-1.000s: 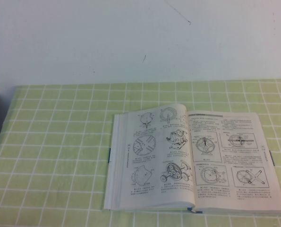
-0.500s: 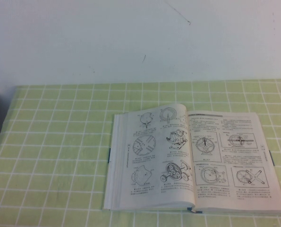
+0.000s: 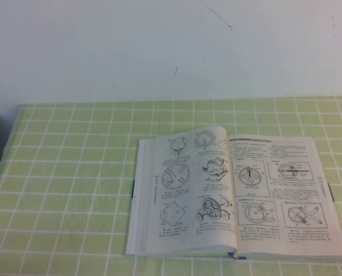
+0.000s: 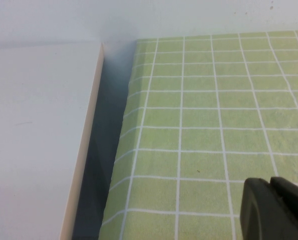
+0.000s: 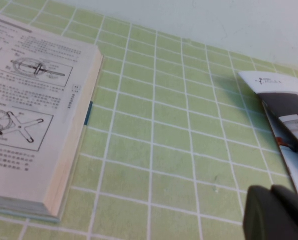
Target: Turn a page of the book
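**Book open, both claws off it — right arm is the closer one**

High view: the book (image 3: 234,192) lies open and flat on the green checked table (image 3: 67,172), toward the robot's right and near edge. Spine runs away from the robot, so pages hinge left–right. The page (image 3: 277,192) with boxed wheel drawings is the top leaf of the right stack, lying flat. Neither arm shows here.

Left wrist view: left claw (image 4: 276,210) sits over bare cloth near the table's left border, next to a white board (image 4: 38,140). Fingers look pressed together, nothing in them. No book in sight — well apart from it.

Right wrist view: right claw (image 5: 276,215) hovers over cloth just off the book's outer right edge, closed and empty. Fore-edge of the right stack and the blue cover lip face it. A leaflet (image 5: 284,120) lies on the claw's other side.

Judgement: the right arm takes this one; the free page edge is the side facing it, and the lift sweeps leftward over the spine.
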